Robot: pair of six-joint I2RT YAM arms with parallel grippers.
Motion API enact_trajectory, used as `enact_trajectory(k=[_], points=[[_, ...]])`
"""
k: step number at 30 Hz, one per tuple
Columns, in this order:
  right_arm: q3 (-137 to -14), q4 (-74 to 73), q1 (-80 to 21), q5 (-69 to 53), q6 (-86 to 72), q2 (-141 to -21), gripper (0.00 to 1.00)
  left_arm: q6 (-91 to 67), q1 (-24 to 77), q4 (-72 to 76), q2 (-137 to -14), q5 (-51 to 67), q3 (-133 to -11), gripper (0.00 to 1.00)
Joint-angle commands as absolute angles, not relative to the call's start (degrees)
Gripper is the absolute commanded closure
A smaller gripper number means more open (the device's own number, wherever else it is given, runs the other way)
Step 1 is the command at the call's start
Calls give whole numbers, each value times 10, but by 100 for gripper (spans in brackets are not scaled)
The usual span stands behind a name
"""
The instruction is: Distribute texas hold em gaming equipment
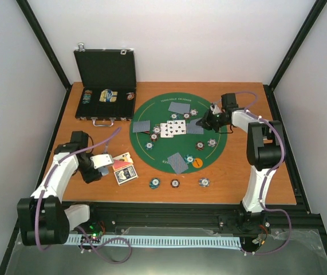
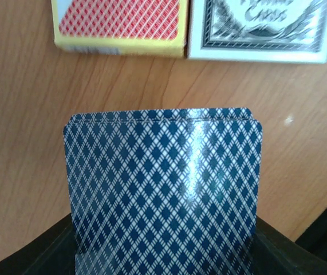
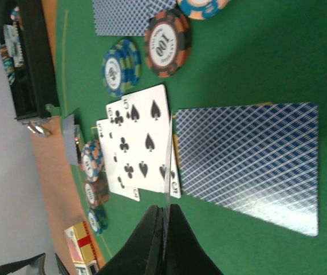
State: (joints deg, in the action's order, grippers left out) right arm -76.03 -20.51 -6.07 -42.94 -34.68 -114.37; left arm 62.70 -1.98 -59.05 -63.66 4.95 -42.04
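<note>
Our left tool (image 1: pixel 102 160) is clamped on a deck of playing cards (image 2: pixel 163 200). Our right tool (image 3: pixel 165 220) pinches a single card (image 3: pixel 168 183) edge-on above the green mat (image 3: pixel 255 51).

Counted on green mat (image 1: pixel 154 110): four face-down card groups (image 1: pixel 180 107); just beyond mat's near edge, three striped chips (image 1: pixel 175 183); left of mat, two card boxes (image 1: pixel 125 171).

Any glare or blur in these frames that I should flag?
Left wrist: a bright glare streak runs down the held deck; the card boxes above are soft. Right wrist: sheen on the face-down card's lower corner, and the case is blurred. Top external: even light, no obvious glare.
</note>
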Motion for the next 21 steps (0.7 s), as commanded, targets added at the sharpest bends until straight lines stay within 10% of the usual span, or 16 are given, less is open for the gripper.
enact_trajectory(k=[1, 8, 14, 21], points=[[-804, -256, -59, -400, -308, -1166, 97, 683, -62, -539, -665, 74, -412, 86], [-807, -300, -59, -343, -276, -1188, 88, 687, -65, -486, -698, 80, -384, 86], [-791, -310, -59, -319, -266, -1151, 54, 676, -64, -456, -735, 76, -377, 83], [-758, -301, -59, -327, -272, -1078, 43, 684, -64, -448, -758, 80, -373, 61]])
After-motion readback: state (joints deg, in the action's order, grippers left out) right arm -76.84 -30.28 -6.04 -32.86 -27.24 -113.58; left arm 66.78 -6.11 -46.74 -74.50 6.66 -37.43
